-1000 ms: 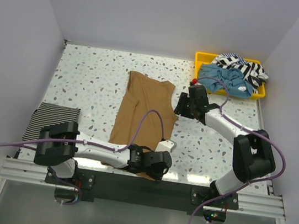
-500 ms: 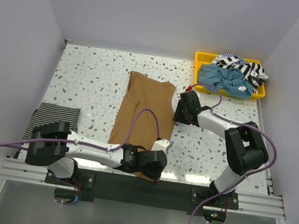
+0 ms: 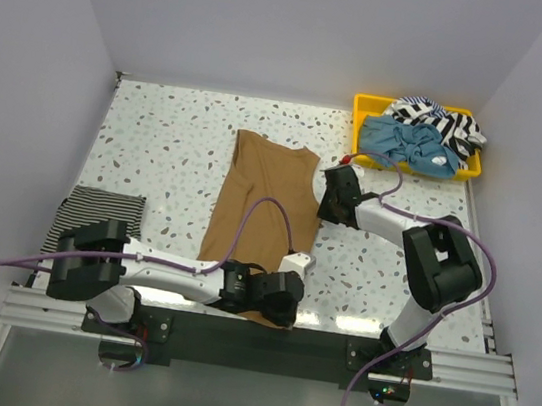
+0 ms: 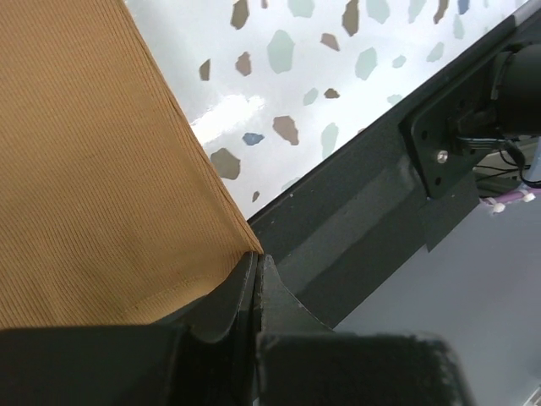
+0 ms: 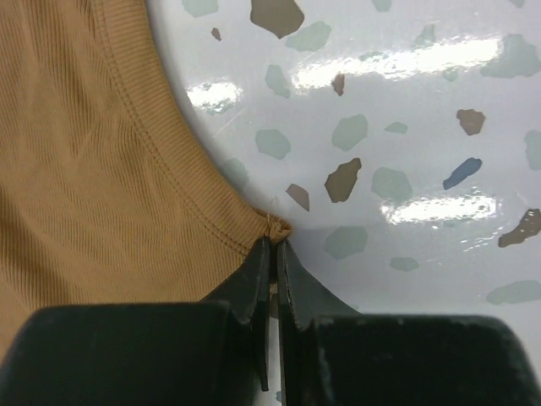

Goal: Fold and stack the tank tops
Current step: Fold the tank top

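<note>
Tan top (image 3: 255, 176) flat mid-tabletop, not yet folded; left gripper (image 4: 256, 271) pinched shut on its near hem corner, right gripper (image 5: 272, 254) on its right edge. Striped top (image 3: 99, 207) folded, near-left corner. Heap (image 3: 424, 134) waiting in tray (image 3: 363, 102), far-right corner

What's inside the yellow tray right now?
In the yellow tray, a crumpled light blue tank top lies in front, with a black-and-white striped tank top behind it. They cover the tray floor, so anything underneath cannot be seen.
</note>
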